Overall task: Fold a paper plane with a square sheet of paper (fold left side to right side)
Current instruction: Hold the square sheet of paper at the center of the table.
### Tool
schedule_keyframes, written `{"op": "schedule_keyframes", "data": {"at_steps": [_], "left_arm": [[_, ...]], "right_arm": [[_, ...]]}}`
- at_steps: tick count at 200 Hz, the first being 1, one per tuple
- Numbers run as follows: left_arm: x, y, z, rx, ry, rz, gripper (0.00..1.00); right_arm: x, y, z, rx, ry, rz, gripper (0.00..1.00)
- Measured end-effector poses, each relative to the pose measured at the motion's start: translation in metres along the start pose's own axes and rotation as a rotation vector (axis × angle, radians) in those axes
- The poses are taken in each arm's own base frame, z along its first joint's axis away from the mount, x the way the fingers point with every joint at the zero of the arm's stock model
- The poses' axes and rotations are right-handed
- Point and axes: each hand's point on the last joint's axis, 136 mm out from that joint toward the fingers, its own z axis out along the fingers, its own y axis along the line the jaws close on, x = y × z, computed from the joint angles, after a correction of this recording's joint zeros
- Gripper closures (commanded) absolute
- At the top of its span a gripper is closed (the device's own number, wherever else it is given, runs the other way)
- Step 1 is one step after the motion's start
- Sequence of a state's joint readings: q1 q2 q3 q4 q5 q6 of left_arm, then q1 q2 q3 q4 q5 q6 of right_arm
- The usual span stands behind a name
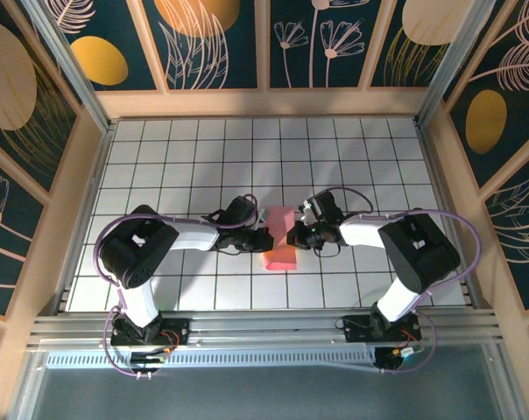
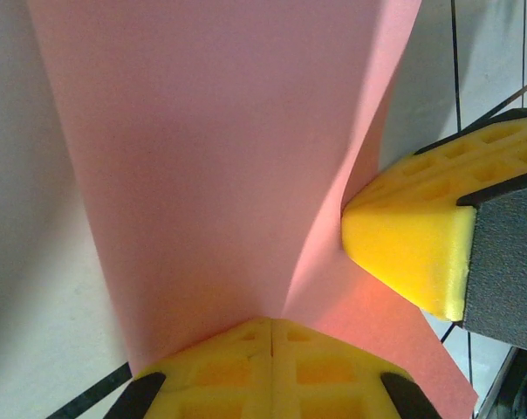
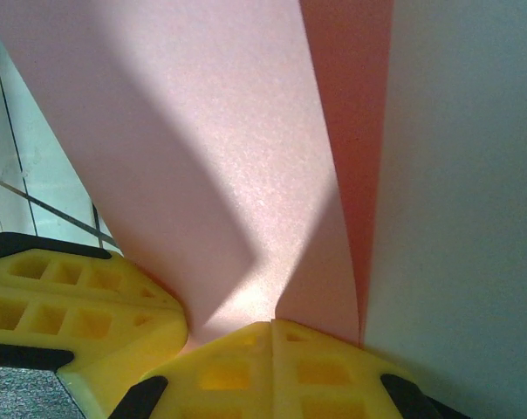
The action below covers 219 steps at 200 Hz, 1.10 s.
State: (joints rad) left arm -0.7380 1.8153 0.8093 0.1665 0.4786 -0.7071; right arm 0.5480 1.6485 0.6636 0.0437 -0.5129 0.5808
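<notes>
The square sheet of paper point(image 1: 280, 232) is salmon pink and lies folded into a narrow upright strip at the middle of the grid table, between both grippers. My left gripper point(image 1: 265, 238) meets its left edge, and my right gripper point(image 1: 293, 234) meets its right edge. In the left wrist view the yellow jaws of the left gripper point(image 2: 272, 321) are shut, and a ridge in the paper point(image 2: 211, 157) runs into their seam. The right gripper's fingertip point(image 2: 403, 240) dents the sheet from the right. In the right wrist view the right gripper point(image 3: 272, 325) is shut the same way on the paper point(image 3: 211, 157).
White gridded tabletop point(image 1: 194, 166) surrounds the sheet on all sides. Wooden walls point(image 1: 264, 101) with dark floral panels fence the table at the back and sides. A metal rail point(image 1: 264, 328) carries both arm bases along the near edge.
</notes>
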Motion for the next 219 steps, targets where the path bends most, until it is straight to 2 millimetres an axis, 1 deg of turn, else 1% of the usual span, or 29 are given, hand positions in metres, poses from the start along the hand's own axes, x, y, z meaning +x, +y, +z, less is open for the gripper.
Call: {"op": "schedule_keyframes", "data": {"at_steps": [85,104,120,145,162,178,219], "left_arm": [[-0.004,0.000,0.002,-0.013,0.003,-0.005,1.00],[-0.004,0.000,0.002,-0.014,0.001,-0.005,1.00],[-0.005,0.000,0.003,-0.015,0.000,-0.005,1.00],[-0.005,0.000,0.003,-0.015,0.000,-0.005,1.00],[-0.005,0.000,0.003,-0.015,0.000,-0.005,1.00],[-0.005,0.000,0.003,-0.015,0.000,-0.005,1.00],[-0.005,0.000,0.003,-0.015,0.000,-0.005,1.00]], "right_arm": [[-0.003,0.004,-0.003,0.005,-0.004,0.000,1.00],[-0.007,0.012,-0.007,-0.016,-0.019,-0.006,1.00],[-0.012,0.022,-0.011,-0.055,-0.039,-0.009,1.00],[-0.021,0.035,-0.012,-0.093,-0.059,-0.021,1.00],[-0.027,0.042,-0.009,-0.112,-0.064,-0.030,1.00],[-0.032,0.047,-0.001,-0.121,-0.062,-0.040,1.00],[-0.032,0.051,0.018,-0.128,-0.032,-0.052,1.00]]}}
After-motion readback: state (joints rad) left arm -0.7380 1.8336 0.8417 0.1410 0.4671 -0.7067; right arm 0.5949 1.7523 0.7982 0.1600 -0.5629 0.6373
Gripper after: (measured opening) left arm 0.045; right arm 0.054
